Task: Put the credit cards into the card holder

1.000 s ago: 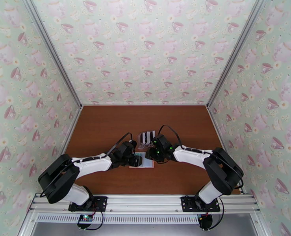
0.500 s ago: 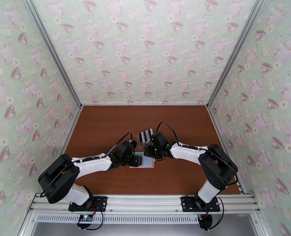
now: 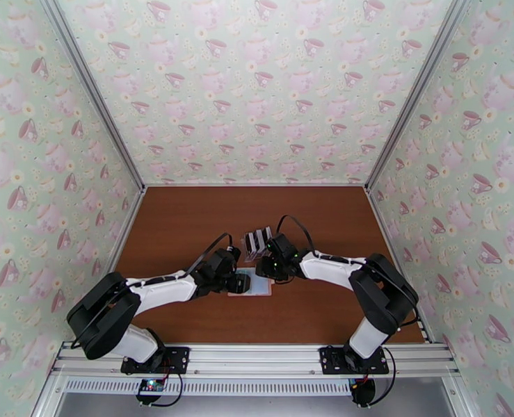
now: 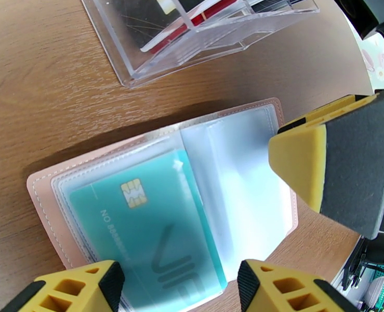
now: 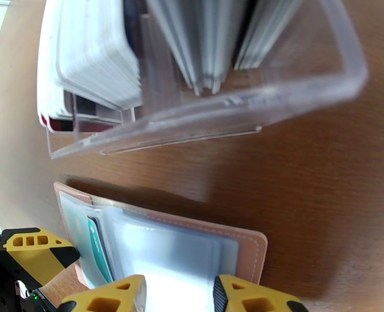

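Left jaws spread above open card holder (image 4: 243,167), right jaws spread over its other page

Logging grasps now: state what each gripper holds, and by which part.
Nothing is gripped. The left gripper and right gripper are both open above the open wallet, whose pocket has a teal card.

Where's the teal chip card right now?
Left wrist view: the teal chip card sits in the left-hand clear pocket of the open pink wallet, below the clear plastic rack.
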